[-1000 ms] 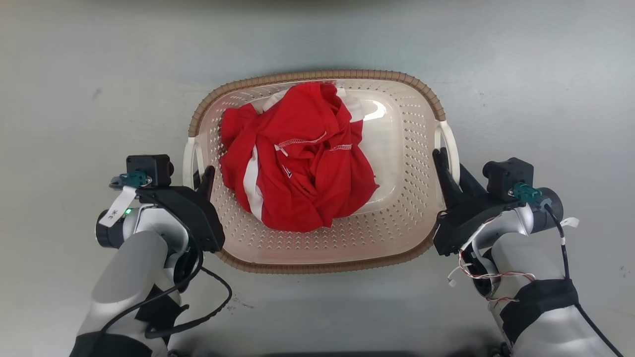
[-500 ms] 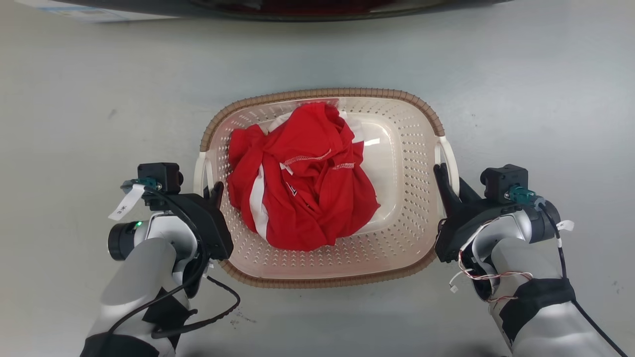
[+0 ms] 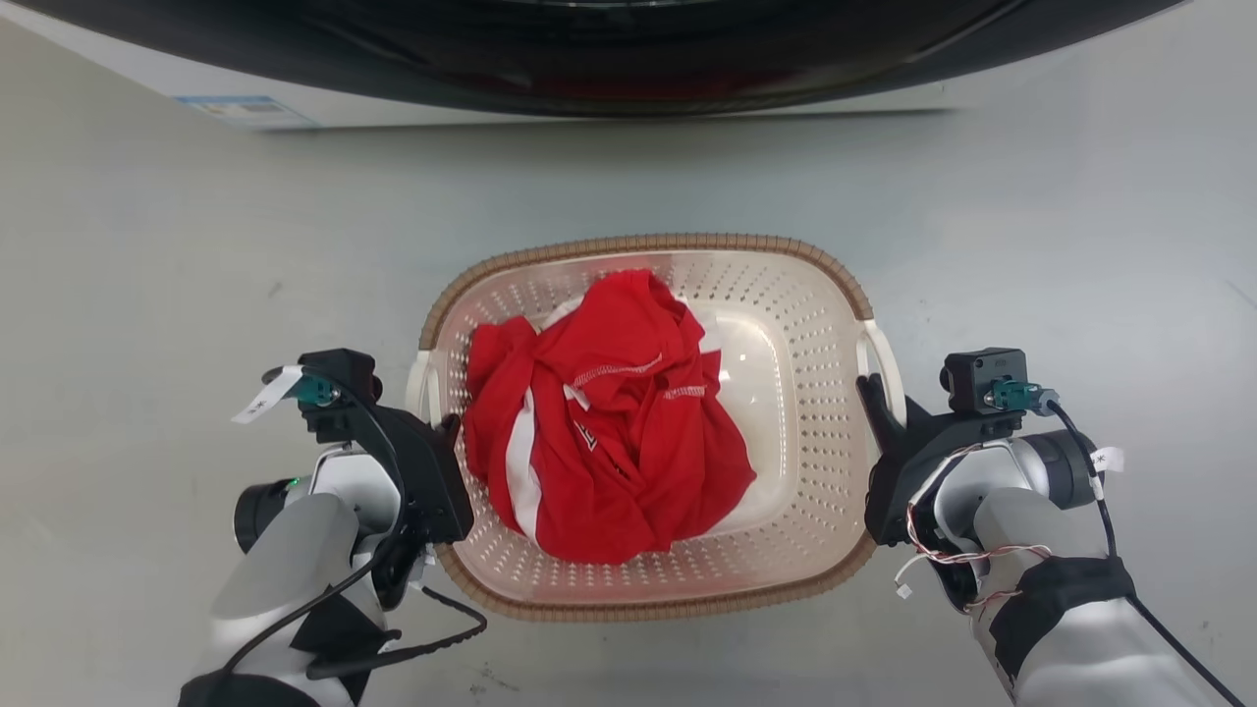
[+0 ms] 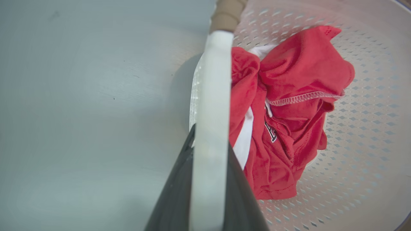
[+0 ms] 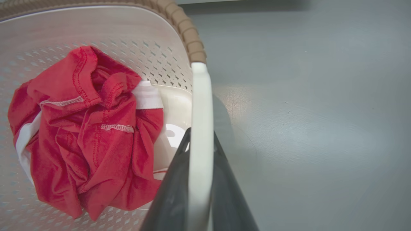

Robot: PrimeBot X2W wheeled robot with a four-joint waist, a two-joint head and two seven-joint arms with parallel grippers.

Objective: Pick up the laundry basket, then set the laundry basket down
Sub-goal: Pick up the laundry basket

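From the head view, the laundry basket (image 3: 650, 242) sits over the grey floor (image 3: 147, 255) between the two arms, just short of a white appliance (image 3: 589, 59) with a dark curved front, which the top edge cuts off. A crumpled red garment (image 3: 609, 422) with white stripes lies in the basket's left half and leaves the pale bottom bare on the right.

In this view the left tool (image 3: 444, 432) is at the basket's left side and the right tool (image 3: 874, 398) at its right, but its grip is hard to read, since each shows little more than one dark finger against the rim.

The wrist views settle it. The left wrist view looks straight along the white left handle (image 4: 210, 96), with a dark finger (image 4: 176, 186) pressed against each flank of it, so the left tool pinches that handle. The right wrist view shows the same on the other side: the right handle (image 5: 200, 96) runs up between two dark fingers (image 5: 170, 192) that close on it (the brown woven rim starts just past the handle's far end).

Both wrist views show a soft shadow on the floor beside the basket wall. The basket's underside is hidden in all three views, so I cannot tell whether it rests on the floor or hangs above it. A small label on the appliance is too blurred to read.
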